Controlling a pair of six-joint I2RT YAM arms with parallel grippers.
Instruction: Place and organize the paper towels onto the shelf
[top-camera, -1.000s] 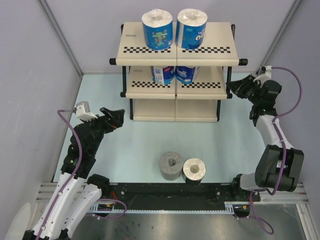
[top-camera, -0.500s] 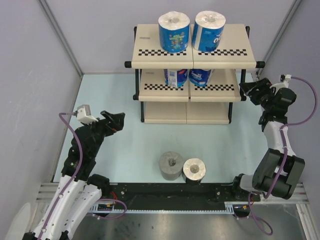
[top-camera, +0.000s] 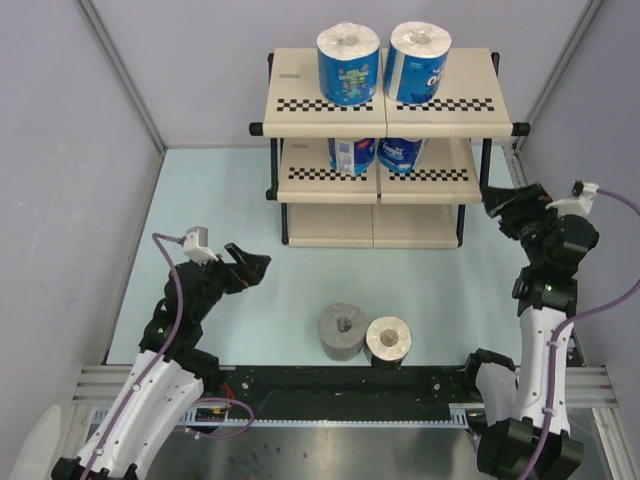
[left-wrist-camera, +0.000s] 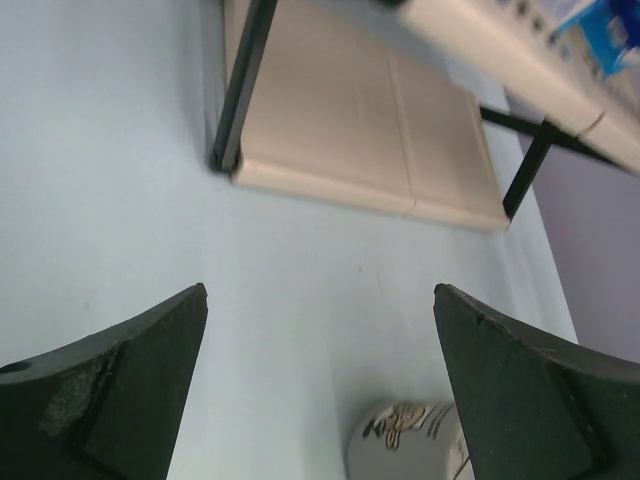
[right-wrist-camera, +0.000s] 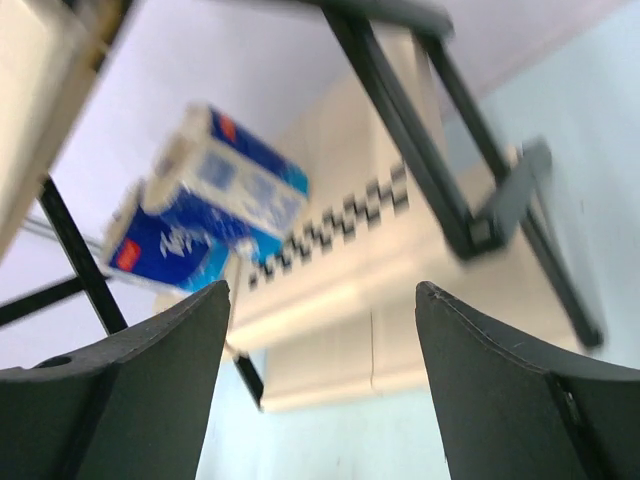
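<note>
The shelf (top-camera: 385, 100) stands at the back of the table. Two blue-wrapped paper towels (top-camera: 348, 63) (top-camera: 419, 62) stand on its top board and two more (top-camera: 352, 155) (top-camera: 402, 152) on the middle tier. A grey roll (top-camera: 342, 331) and a pale printed roll (top-camera: 388, 340) stand side by side near the front edge. My left gripper (top-camera: 255, 272) hangs open, left of those two rolls. In the left wrist view the grey roll (left-wrist-camera: 410, 450) shows low between the open left gripper (left-wrist-camera: 320, 290). My right gripper (top-camera: 497, 208) is open just right of the shelf, holding nothing. The right wrist view shows my right gripper (right-wrist-camera: 322, 287) and the middle-tier paper towels (right-wrist-camera: 230, 180).
Grey walls close in the table on the left, back and right. The shelf's bottom board (left-wrist-camera: 360, 140) lies bare. A black rail (top-camera: 340, 385) with both arm bases runs along the near edge.
The shelf has shifted to the right along with my right gripper at its end. That gripper then opened and drew back. My left gripper moved right and nearer.
</note>
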